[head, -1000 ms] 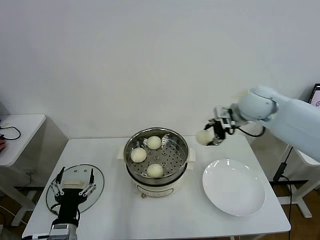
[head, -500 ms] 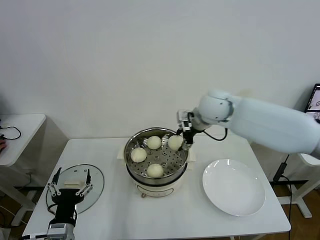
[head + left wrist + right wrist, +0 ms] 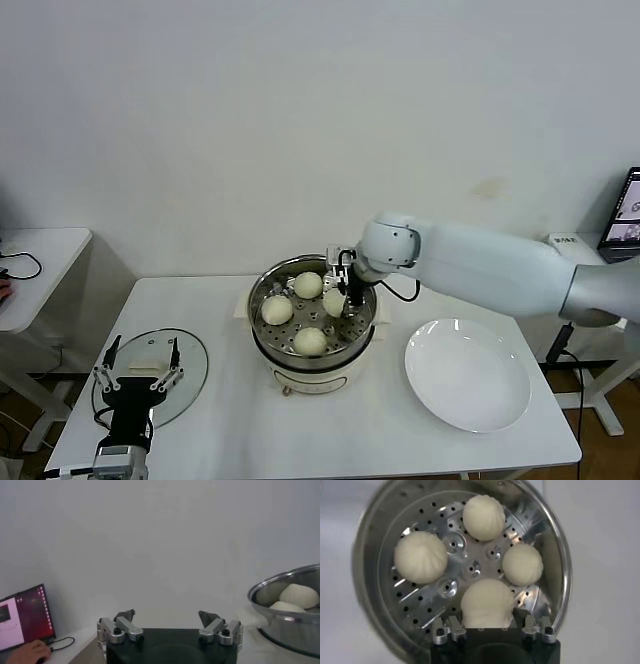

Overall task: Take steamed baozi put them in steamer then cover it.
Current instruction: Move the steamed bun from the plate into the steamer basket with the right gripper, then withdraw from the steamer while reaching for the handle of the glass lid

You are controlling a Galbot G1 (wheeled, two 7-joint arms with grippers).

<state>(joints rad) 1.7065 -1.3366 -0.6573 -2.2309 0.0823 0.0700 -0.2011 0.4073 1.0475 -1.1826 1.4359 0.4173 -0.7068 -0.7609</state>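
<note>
The right gripper (image 3: 345,297) jaws pinch 1 baozi (image 3: 486,603) inside the upright steamer (image 3: 262,335), beside 3 others. The left gripper (image 3: 139,376), jaws spread, hangs over the cover (image 3: 190,352), flat on the desk (image 3: 230,420).

Round flat white plate (image 3: 468,376) on white rectangular table (image 3: 230,425); small white side table (image 3: 35,262) with black cable (image 3: 22,268) stands apart.

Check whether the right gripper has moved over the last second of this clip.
Yes. The right gripper, shut on a bun, has swung to the robot's left, from above the plate into the steamer.
</note>
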